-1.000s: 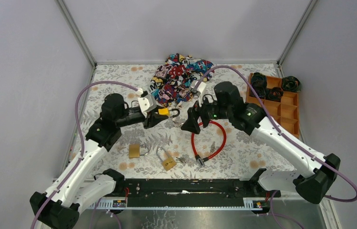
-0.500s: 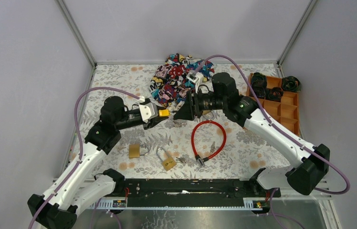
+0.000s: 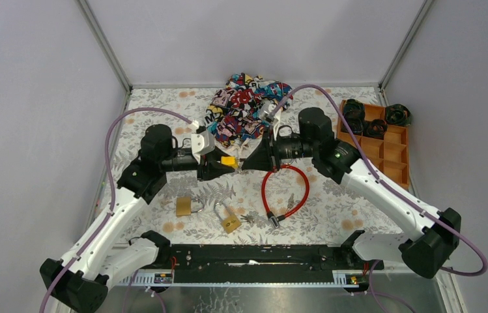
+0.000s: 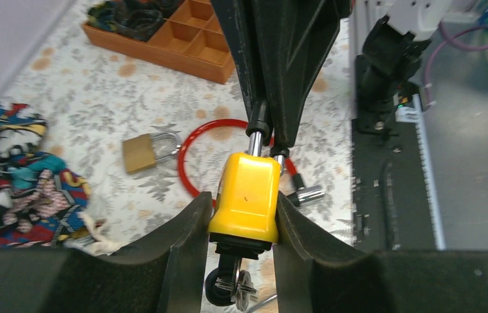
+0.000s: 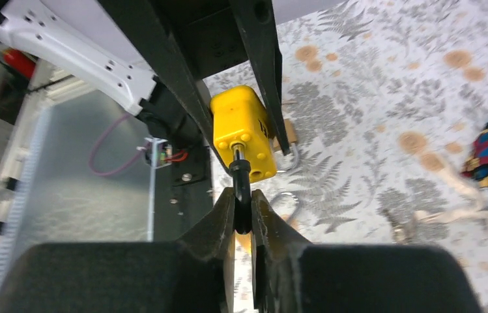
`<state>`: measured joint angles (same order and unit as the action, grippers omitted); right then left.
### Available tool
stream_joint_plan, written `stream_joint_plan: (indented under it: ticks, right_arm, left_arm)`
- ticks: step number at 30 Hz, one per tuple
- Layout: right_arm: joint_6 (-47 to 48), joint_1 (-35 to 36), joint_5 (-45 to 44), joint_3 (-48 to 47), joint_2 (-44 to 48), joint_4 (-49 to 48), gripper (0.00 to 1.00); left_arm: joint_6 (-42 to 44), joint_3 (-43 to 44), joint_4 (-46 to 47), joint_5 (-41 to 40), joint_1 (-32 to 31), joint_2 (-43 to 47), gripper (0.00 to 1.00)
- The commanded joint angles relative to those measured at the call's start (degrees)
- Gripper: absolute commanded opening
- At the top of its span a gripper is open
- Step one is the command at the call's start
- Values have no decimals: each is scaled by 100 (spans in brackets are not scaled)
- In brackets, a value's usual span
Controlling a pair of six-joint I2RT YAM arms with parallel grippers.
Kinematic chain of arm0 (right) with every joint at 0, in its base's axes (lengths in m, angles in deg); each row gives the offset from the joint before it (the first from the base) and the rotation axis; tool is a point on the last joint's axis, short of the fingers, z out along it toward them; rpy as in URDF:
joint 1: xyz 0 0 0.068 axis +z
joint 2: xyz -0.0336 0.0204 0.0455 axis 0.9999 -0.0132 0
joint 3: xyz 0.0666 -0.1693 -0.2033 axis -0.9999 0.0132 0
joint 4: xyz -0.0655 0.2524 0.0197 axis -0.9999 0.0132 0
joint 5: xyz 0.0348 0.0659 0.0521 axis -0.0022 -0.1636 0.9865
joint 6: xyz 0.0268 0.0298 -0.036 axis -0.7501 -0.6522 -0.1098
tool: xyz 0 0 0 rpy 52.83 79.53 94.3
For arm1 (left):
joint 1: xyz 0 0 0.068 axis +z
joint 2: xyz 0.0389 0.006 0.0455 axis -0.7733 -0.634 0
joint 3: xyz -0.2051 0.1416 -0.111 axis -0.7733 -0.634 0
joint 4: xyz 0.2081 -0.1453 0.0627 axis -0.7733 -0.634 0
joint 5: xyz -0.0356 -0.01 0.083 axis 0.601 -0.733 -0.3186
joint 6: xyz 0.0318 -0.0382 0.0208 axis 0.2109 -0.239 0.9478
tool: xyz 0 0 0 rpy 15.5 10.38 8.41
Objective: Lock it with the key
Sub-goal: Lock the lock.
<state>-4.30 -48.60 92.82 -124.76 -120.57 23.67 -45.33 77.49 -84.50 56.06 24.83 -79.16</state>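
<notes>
A yellow padlock (image 4: 244, 195) is held in the air over the middle of the table, and my left gripper (image 4: 241, 197) is shut on its body. A black-headed key (image 4: 223, 282) with a ring of spare keys sticks out of the lock's underside, towards the left wrist camera. The padlock's dark shackle (image 5: 242, 189) points at the right arm, and my right gripper (image 5: 242, 193) is shut on it. In the top view the padlock (image 3: 229, 160) hangs between the left gripper (image 3: 217, 167) and the right gripper (image 3: 247, 162), which meet nose to nose.
Below the grippers lie a red cable lock (image 3: 304, 189), two brass padlocks (image 3: 184, 206) (image 3: 230, 223) and loose keys (image 3: 249, 218). A colourful cloth (image 3: 244, 104) is bunched at the back. An orange compartment tray (image 3: 394, 153) with dark items stands at the right.
My right gripper closed on the yellow padlock's shackle. The left gripper shifted a little and kept its hold on the lock's body.
</notes>
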Motion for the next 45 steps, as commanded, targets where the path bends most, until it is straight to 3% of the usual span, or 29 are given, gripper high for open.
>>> stream_joint_plan:
  ticks: [1,5,11,15,19,28,30,33,35,39,40,42,45]
  right_arm:
    - [1497,-48,-649,101,82,-683,17]
    - [1988,-47,-665,84,185,-560,39]
    - [2140,-46,-154,-583,55,845,66]
    - [1835,-45,-64,-647,168,1024,72]
    - [1439,-41,11,-415,136,611,66]
    - [1371,-13,235,-799,-104,882,65]
    - [1424,49,120,-790,-117,952,56]
    - [1403,129,-33,-750,-118,888,19]
    - [1370,137,-109,-726,-94,788,2]
    - [987,137,-322,-553,118,166,0]
    - [864,108,-391,-469,205,-55,0]
    - [624,-45,-369,-307,356,-515,0]
    - [15,-270,-95,-137,524,-1161,0]
  left_arm:
    - [-897,417,585,1122,-125,-119,0]
    - [-1057,473,581,1092,-133,-243,0]
    - [-541,627,135,887,-133,-235,0]
    - [123,701,-376,761,-149,-235,0]
    - [286,743,-430,593,-195,-293,0]
    - [388,730,-535,374,-256,-321,0]
    - [384,741,-527,365,-276,-333,0]
    - [376,740,-526,350,-337,-340,0]
    - [354,739,-525,346,-373,-357,0]
    - [40,635,-279,254,-397,-333,0]
    - [-141,569,-100,238,-397,-284,16]
    - [-452,440,320,246,-388,-169,58]
    - [-788,352,695,209,-300,-112,76]
